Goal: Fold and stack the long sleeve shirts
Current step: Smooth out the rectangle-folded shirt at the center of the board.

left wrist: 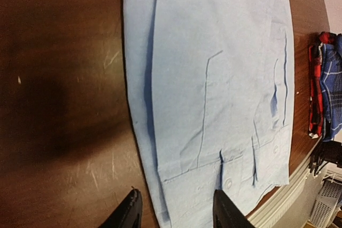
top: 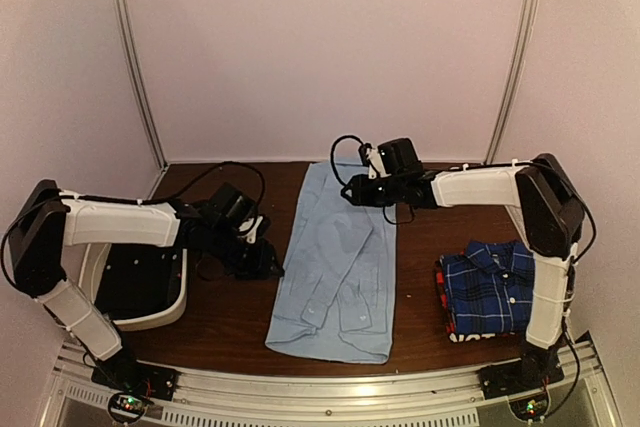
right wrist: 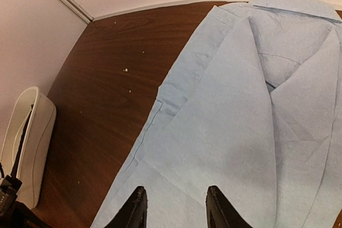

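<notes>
The plain light blue shirt [top: 337, 267] lies flat in the middle of the table, sleeves folded in over its back, collar at the far end. It fills the left wrist view [left wrist: 214, 78] and the right wrist view [right wrist: 256, 121]. A folded blue-and-navy plaid shirt [top: 490, 287] rests on a red/black one [top: 443, 297] at the right; both show in the left wrist view [left wrist: 331, 94]. My left gripper [top: 262, 259] is open and empty, above the shirt's left edge near its cuffs [left wrist: 173, 209]. My right gripper [top: 352, 190] is open and empty above the shirt's upper part [right wrist: 175, 206].
A white plastic bin [top: 138, 292] with black lining stands at the left, under the left arm; it shows in the right wrist view [right wrist: 26, 142]. Bare wooden table [top: 225, 317] lies between bin and shirt. Walls close the back and sides.
</notes>
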